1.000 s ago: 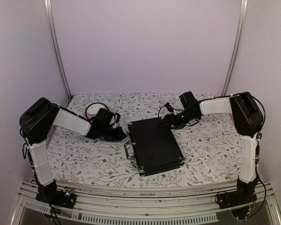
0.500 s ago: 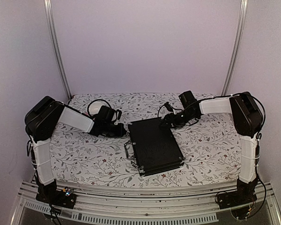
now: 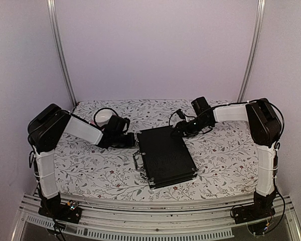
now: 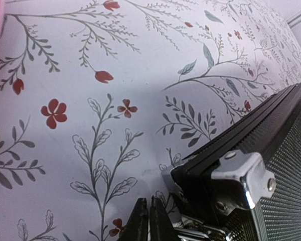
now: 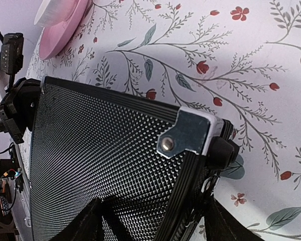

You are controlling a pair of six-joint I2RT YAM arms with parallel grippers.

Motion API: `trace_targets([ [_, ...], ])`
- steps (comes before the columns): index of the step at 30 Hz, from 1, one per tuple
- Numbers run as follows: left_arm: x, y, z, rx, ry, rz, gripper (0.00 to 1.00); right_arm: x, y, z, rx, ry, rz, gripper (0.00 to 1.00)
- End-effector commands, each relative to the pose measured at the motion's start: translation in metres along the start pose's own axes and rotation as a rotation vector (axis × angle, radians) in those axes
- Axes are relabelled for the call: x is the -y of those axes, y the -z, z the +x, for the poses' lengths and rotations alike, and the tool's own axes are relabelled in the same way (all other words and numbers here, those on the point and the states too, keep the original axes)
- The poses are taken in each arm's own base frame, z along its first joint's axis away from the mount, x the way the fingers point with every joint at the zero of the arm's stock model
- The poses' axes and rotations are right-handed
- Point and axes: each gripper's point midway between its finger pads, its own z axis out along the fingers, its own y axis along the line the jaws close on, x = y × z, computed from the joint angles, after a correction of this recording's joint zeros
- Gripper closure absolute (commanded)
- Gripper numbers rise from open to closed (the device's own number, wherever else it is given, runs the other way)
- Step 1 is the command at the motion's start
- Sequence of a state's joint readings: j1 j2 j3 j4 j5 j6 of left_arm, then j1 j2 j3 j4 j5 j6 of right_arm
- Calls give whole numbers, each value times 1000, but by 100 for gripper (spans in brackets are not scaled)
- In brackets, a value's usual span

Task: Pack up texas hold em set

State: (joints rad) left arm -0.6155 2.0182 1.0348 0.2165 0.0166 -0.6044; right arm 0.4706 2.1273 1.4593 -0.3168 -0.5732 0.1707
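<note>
The black case (image 3: 165, 155) lies closed and flat in the middle of the table, its metal handle (image 3: 137, 160) on the left side. My left gripper (image 3: 132, 142) is shut and empty, low over the cloth just off the case's far-left corner; in the left wrist view its gripper (image 4: 149, 222) points at the cloth beside the metal corner (image 4: 243, 176). My right gripper (image 3: 183, 128) is at the far-right corner; in the right wrist view it (image 5: 155, 227) is open, its fingers straddling the case's edge (image 5: 190, 165). Chips, cards and the marker are out of sight.
A pink saucer with a white cup (image 3: 105, 118) stands behind my left gripper, also at the top left of the right wrist view (image 5: 65, 22). Floral cloth (image 3: 90, 165) covers the table. Pale walls and metal posts close in the back.
My left arm has swung farther back and right, bringing its shut gripper close to the case's far-left corner. The right arm and the case have not moved.
</note>
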Motion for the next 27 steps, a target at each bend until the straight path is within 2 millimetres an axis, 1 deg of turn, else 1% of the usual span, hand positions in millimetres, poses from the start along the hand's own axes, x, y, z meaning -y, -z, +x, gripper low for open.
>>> trace_targets([
  [1, 4, -16, 83, -223, 5, -30, 95, 10, -43, 50, -123, 0, 87, 37],
  [5, 9, -17, 88, -216, 11, -50, 96, 9, -51, 57, -132, -27, 89, 39],
  [8, 15, -18, 92, -215, 17, -51, 96, 9, -53, 58, -130, -44, 94, 40],
  [15, 24, -18, 108, -200, 56, -65, 97, 9, -52, 55, -98, -87, 100, 41],
  [23, 38, -13, 101, -146, 75, -64, 97, 7, -47, 51, -57, -128, 100, 41],
  [27, 48, -15, 107, -148, 87, -45, 97, 4, -48, 51, -34, -154, 89, 42],
])
